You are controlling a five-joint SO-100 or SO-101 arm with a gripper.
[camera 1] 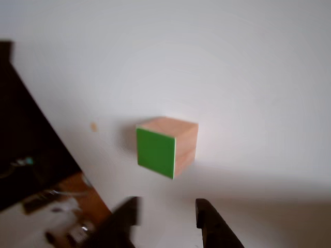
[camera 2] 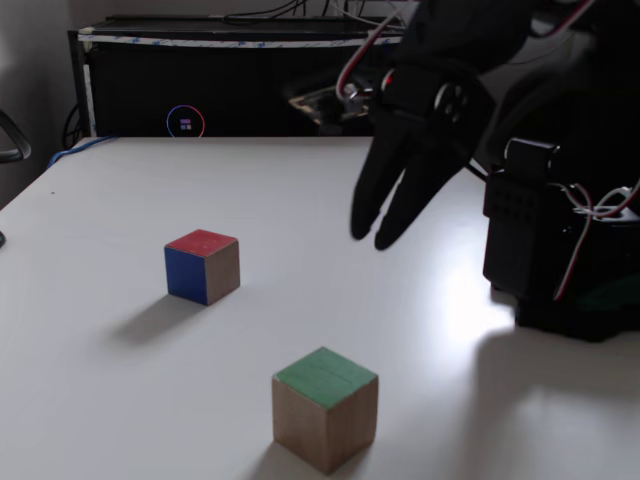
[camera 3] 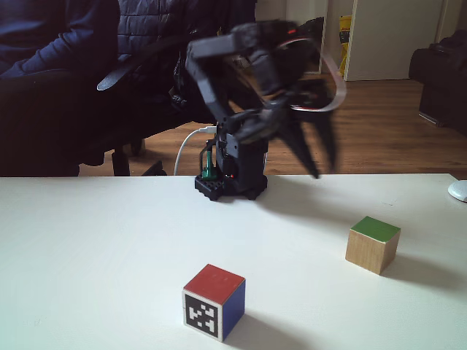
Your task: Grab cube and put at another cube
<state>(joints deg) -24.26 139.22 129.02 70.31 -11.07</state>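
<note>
Nearest the lens in the other view: end effector (camera 1: 168, 219), 2 dark fingers spread, nothing between them. Cube (camera 1: 166, 146) ahead of and roughly centred on the finger gap, green face turned toward the fingers, resting on the white bench (camera 1: 258, 77), not touched. Confirmed in a fixed view: end effector (camera 2: 368, 236) raised off the bench, fingers parted and empty, cube (camera 2: 325, 407) below and well apart. Another cube (camera 3: 214, 302), red on top with black-and-white marker face, well apart from the cube (camera 3: 373, 244) and off to the side of the end effector (camera 3: 323, 167).

Judged risks: blur on the arm suggests fast motion; a fast or off-centre descent could land a fingertip on the cube and push it away. Skewed faces could cause a corner grip and slippage.
</note>
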